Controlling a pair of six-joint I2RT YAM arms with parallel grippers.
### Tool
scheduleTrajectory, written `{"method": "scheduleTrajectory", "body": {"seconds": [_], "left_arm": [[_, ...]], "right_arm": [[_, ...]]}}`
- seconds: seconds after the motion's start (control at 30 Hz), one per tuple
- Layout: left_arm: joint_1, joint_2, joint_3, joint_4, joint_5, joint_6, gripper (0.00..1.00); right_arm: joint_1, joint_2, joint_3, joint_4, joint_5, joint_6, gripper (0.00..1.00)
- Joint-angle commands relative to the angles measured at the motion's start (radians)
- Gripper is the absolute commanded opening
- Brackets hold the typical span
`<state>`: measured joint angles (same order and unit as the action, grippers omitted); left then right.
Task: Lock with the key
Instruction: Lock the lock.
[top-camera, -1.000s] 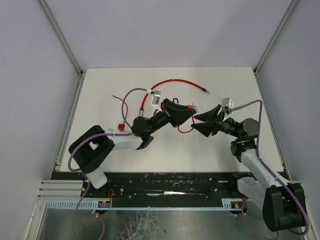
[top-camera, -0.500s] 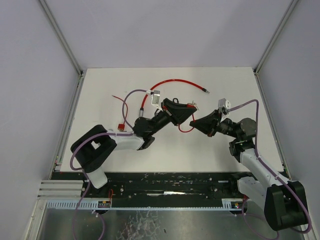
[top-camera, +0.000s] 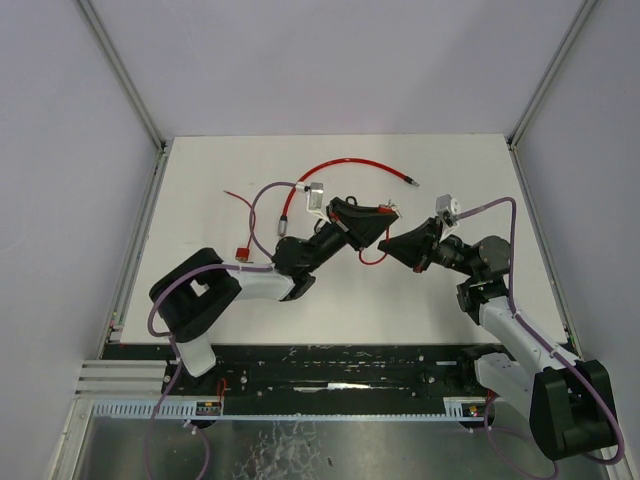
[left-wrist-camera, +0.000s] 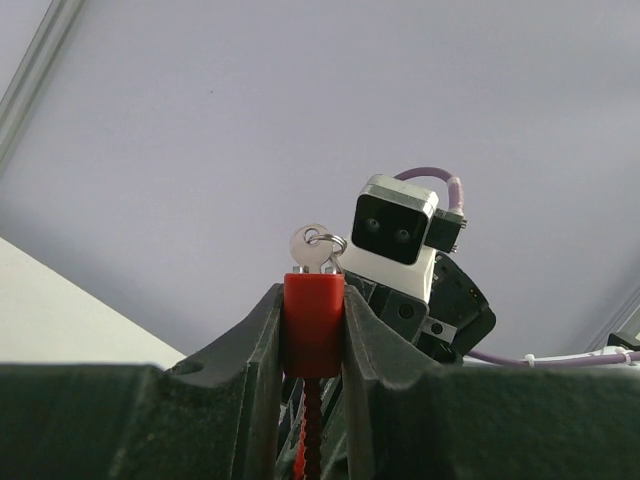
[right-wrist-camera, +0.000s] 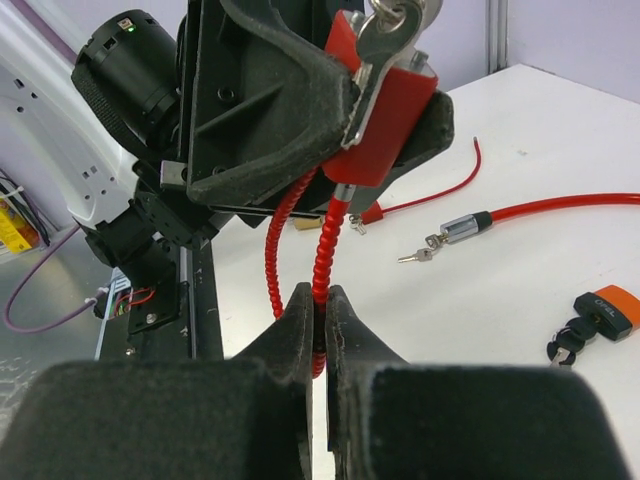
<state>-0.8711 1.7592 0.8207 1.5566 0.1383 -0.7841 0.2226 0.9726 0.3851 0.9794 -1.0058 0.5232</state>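
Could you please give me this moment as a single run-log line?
left jaws: holding red lock, key in it | right jaws: shut on red cable under lock

No legible text anywhere — only a blurred mark on the orange padlock (right-wrist-camera: 607, 305)

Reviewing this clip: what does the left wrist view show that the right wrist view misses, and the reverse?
Only the left wrist view: the right arm's wrist camera facing it, with its purple cord. Only the right wrist view: the right pincer shut on the red cable hanging down, plus loose keys and an orange padlock on the table. Both: the left pincer clamping the red lock, with the key in its end.
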Motion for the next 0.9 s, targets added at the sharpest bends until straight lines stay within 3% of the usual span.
{"method": "scheduleTrajectory", "body": {"seconds": [0.0,0.57,0.87], "left_arm": [[-0.023,0.029,0.022,0.053,0.001,0.033,0.00],[-0.022,0.074,0.044,0.047,0.115,0.057,0.00],[-0.009,0.085,0.014,0.049,0.143,0.017,0.00]], "right_arm": [[0.021,-0.014,0.038,0.113,0.018,0.050,0.00],[0.017,-0.020,0.091,0.174,-0.034,0.133,0.00],[-0.065,-0.050,0.125,0.162,-0.059,0.178,0.00]]}}
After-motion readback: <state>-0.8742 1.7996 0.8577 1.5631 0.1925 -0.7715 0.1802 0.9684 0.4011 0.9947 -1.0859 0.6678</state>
